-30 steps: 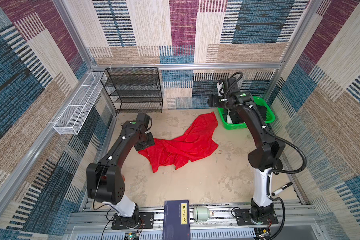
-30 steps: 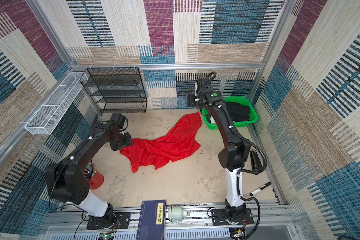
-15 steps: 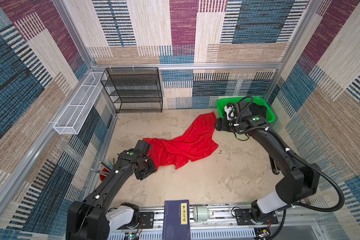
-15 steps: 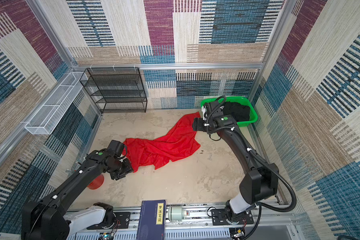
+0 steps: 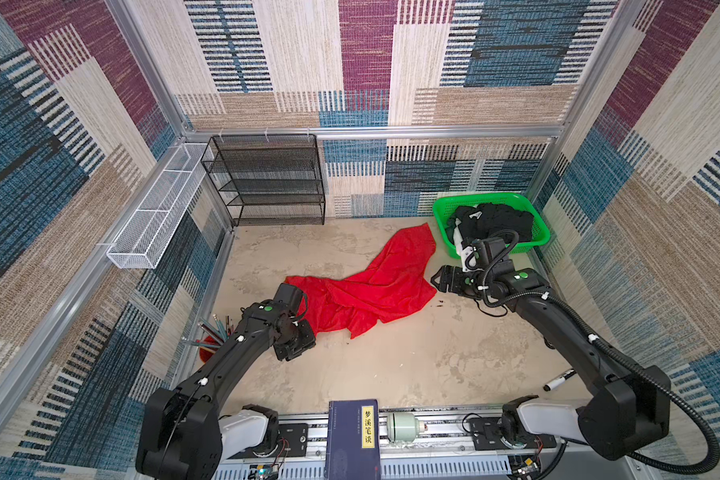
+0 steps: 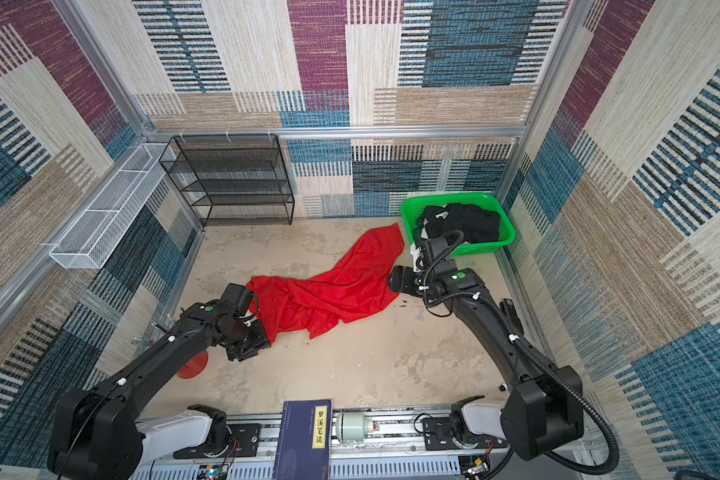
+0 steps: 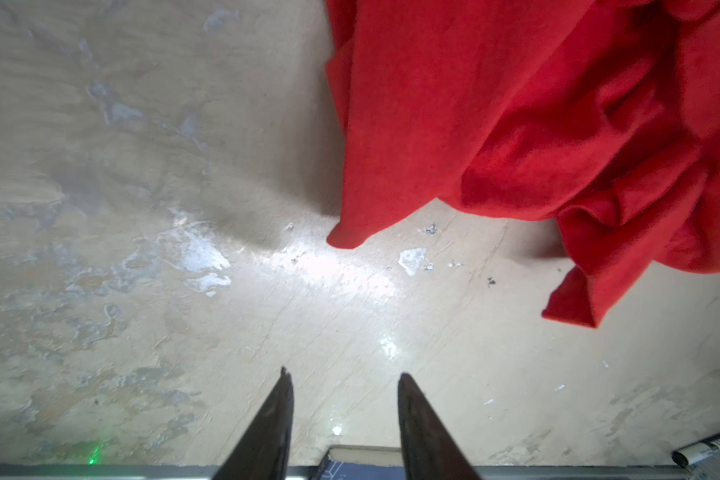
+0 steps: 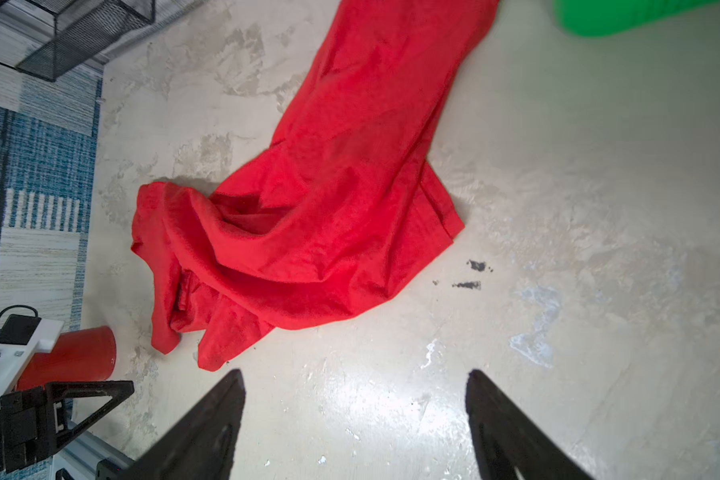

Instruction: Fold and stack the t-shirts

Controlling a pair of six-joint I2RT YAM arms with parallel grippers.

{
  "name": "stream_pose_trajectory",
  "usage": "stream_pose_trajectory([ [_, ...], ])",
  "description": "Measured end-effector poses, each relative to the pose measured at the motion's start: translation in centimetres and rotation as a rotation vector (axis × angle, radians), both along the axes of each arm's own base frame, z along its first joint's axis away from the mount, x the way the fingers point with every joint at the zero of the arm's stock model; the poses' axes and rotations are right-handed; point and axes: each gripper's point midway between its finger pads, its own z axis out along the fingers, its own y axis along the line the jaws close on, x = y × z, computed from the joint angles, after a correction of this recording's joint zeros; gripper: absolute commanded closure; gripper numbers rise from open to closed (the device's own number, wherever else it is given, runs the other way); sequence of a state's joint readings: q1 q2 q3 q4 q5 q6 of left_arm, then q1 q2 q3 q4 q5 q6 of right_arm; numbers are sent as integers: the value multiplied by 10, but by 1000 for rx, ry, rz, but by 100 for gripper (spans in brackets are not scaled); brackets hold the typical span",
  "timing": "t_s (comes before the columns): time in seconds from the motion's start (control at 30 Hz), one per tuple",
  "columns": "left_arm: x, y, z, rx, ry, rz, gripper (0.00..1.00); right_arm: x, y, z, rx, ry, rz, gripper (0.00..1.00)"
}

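A bright red t-shirt [image 5: 371,286] [image 6: 329,291] lies crumpled and stretched diagonally across the table in both top views. The black t-shirts [image 5: 495,220] [image 6: 462,222] are heaped in the green basket [image 5: 441,216] at the back right. My left gripper [image 5: 292,345] [image 7: 345,372] hangs over bare table just off the red shirt's [image 7: 516,104] near-left corner. It is open, with a moderate gap and nothing between its fingers. My right gripper [image 5: 437,280] [image 8: 355,372] is beside the shirt's [image 8: 316,208] right edge, open wide and empty.
A black mesh shelf [image 5: 271,178] stands at the back. A white wire basket [image 5: 159,212] hangs on the left wall. A red cup with pencils [image 5: 208,345] lies at the left edge. A marker [image 5: 560,380] lies at the right and a blue book [image 5: 352,436] at the front.
My left gripper came forward along the shirt's left edge, and its jaws narrowed. My right gripper swung from over the basket to the shirt's right edge.
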State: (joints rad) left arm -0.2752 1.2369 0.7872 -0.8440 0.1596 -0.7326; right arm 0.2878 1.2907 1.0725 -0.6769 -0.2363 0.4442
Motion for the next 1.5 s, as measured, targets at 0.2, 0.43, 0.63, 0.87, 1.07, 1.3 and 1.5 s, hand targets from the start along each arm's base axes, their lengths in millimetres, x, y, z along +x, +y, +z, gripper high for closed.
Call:
stream_pose_trajectory([
  [0.2,26,-1,-16,38,9,-15,59,-2,3,-6,35,34,-24,16],
  [0.43,60,-5,-22,70,-6,-36,64,-3,-6,-10,41,46,-49,15],
  [0.63,55,0,-21,89,-2,-35,65,-5,-13,-16,42,58,-67,15],
  [0.87,32,7,-29,101,34,-27,64,-6,-15,-21,47,72,-72,15],
  [1.07,40,4,-43,100,49,-24,65,-2,-14,-20,49,71,-67,15],
  [1.3,55,0,-51,98,46,-32,83,-2,-16,-30,44,88,-71,16],
  [1.5,57,-2,-49,90,41,-38,100,-2,-22,-49,33,124,-86,17],
])
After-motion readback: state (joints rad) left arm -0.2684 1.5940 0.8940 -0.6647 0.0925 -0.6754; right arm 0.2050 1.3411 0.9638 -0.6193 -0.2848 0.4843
